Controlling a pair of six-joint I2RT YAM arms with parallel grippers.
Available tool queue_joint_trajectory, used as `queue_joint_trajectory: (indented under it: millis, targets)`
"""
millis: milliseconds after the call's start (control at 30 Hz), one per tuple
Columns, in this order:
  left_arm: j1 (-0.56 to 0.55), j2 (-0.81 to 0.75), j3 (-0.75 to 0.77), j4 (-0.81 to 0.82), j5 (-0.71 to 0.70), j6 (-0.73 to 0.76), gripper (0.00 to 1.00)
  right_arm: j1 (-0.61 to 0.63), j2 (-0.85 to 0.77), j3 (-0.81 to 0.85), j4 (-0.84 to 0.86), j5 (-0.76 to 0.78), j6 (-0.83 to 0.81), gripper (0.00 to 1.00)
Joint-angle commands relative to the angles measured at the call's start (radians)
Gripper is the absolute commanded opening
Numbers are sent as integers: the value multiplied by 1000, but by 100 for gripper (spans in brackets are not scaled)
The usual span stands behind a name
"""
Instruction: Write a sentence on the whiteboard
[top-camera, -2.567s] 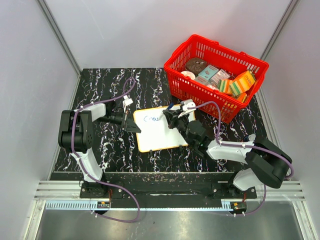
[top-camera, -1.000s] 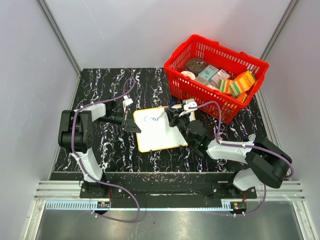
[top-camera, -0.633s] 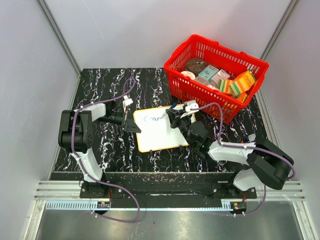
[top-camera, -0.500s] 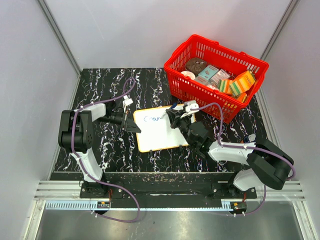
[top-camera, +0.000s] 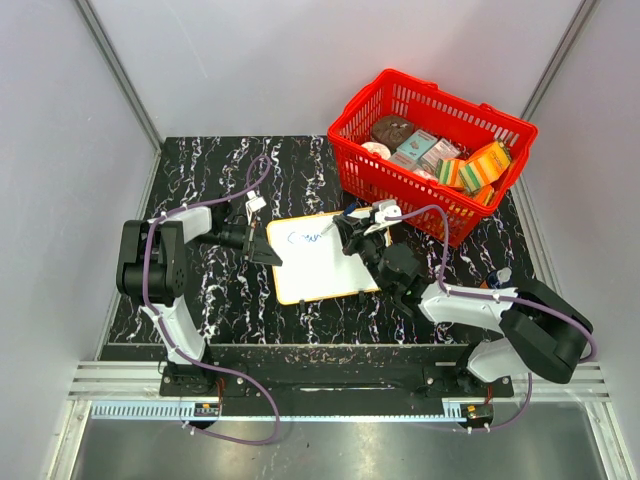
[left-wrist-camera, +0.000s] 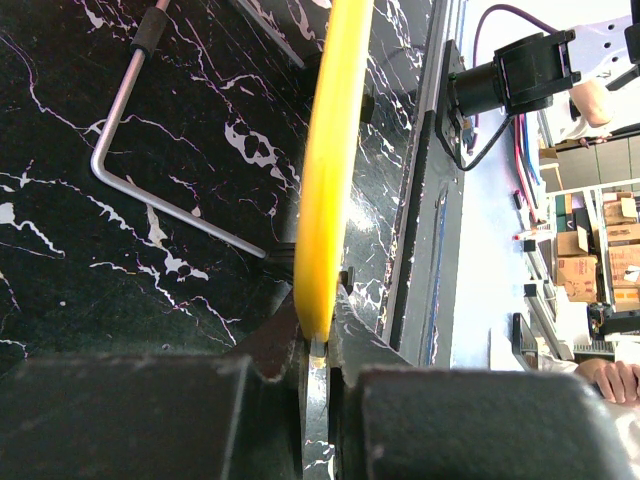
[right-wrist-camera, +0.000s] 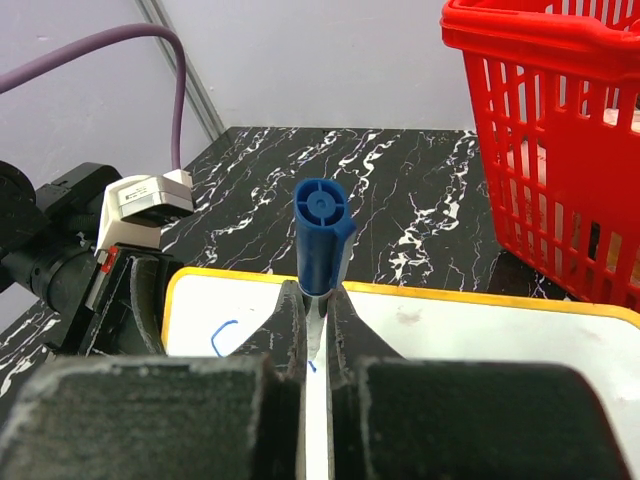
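Away from the basket (top-camera: 460, 97), my left gripper (left-wrist-camera: 318, 320) pinches the whiteboard (top-camera: 318, 265) by its rim while my right gripper (right-wrist-camera: 318, 300) clenches the marker (right-wrist-camera: 322, 235) above it; the sentence (top-camera: 303, 238) looks barely begun, with most words left.

whiteboard (top-camera: 318, 260) mid-table (top-camera: 200, 170), basket (top-camera: 432, 150) behind-right, arms flanking

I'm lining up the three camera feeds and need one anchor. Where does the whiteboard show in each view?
Top external: the whiteboard lies mid-table, between the two arms.
Left wrist: only its yellow rim shows, edge-on, rising from the jaws at bottom centre.
Right wrist: its white face with the yellow rim spans the lower half, behind the blue marker.
Shared landmark: the black marbled table.
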Motion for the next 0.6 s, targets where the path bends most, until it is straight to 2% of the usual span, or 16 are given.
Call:
queue_joint_trajectory:
  millis: [0,567]
  targets:
    - [-12,16,13,3,-130,45,0,-10,-30,25,14,36,-16,0]
    - [-12,15,12,3,-128,48,0,-17,4,40,0,73,-15,0]
